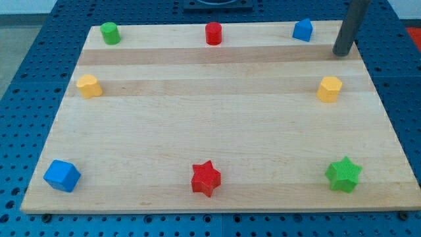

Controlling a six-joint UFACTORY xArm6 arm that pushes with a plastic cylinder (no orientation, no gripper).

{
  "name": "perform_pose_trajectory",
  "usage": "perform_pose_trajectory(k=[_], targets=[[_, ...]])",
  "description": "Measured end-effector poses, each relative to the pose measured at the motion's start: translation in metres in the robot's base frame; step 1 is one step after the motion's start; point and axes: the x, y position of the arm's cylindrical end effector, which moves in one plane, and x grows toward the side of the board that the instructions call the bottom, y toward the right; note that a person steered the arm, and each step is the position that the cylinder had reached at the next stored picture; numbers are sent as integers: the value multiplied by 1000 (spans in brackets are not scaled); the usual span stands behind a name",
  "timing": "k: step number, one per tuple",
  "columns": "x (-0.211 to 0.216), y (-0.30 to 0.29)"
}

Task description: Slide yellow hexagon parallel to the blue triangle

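At the view's top right, just above the yellow hexagon (329,89), my tip (341,53) is set on the tabletop (217,131); no jaws are carried. The blue triangle (302,30) sits upper left of the hexagon. An off-centre push could spin the hexagon off the near edge.

Wooden board (217,118) with eight scattered blocks along its edges, on blue pegboard (26,79).

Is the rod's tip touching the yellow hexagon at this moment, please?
No, my tip rests near the board's top right corner, clearly above the yellow hexagon with bare wood between them.
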Motion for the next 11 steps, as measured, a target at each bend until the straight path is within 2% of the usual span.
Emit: perform_pose_trajectory(k=[3, 7, 11], targets=[[54, -8], [105, -59], [185, -51]])
